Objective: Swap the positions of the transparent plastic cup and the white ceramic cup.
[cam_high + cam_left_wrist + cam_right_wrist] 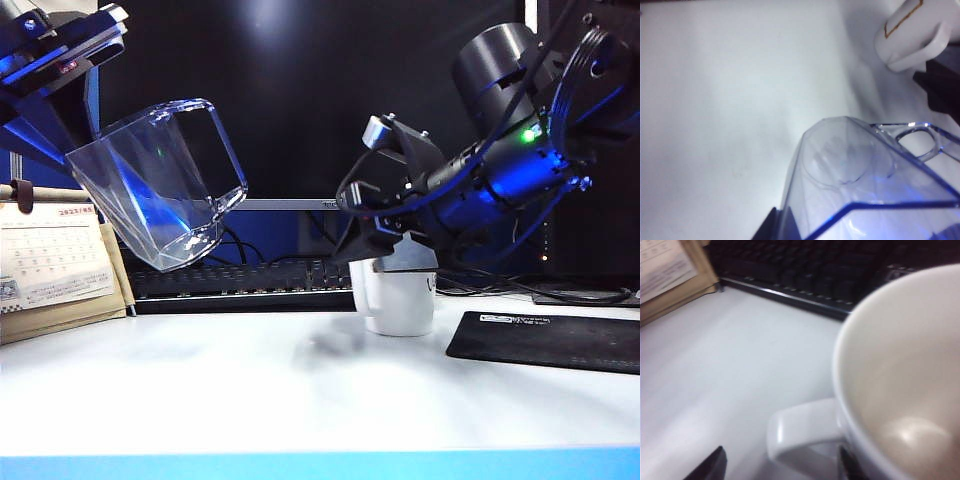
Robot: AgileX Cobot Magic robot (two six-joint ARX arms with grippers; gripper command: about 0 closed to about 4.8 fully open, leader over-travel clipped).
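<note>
Up on the left of the scene, we see the transparent plastic cup (160, 185) held well clear of the worktop (250, 390), tilted with its handle toward the right. The left claw (70, 70) is clamped shut on the cup at its upper left edge; in the left wrist view the cup (865, 180) fills the near part of the picture, with the white worktop below it.

Over on the right, the white ceramic cup (400, 300) stands upright on the worktop, just in front of a black keyboard (240, 280), its loop handle turned to the left. The right claw (385, 250) hangs directly over the cup's rim, its fingers spread partway and gripping nothing. From the right wrist view we look down into the cup's pale interior (900, 390); the handle (805, 435) sits between the two dark fingertips (707, 467).

A desk calendar (55, 265) stands at the far left, and a black mat (550, 340) lies to the right of the white cup. The two cups are well apart.
</note>
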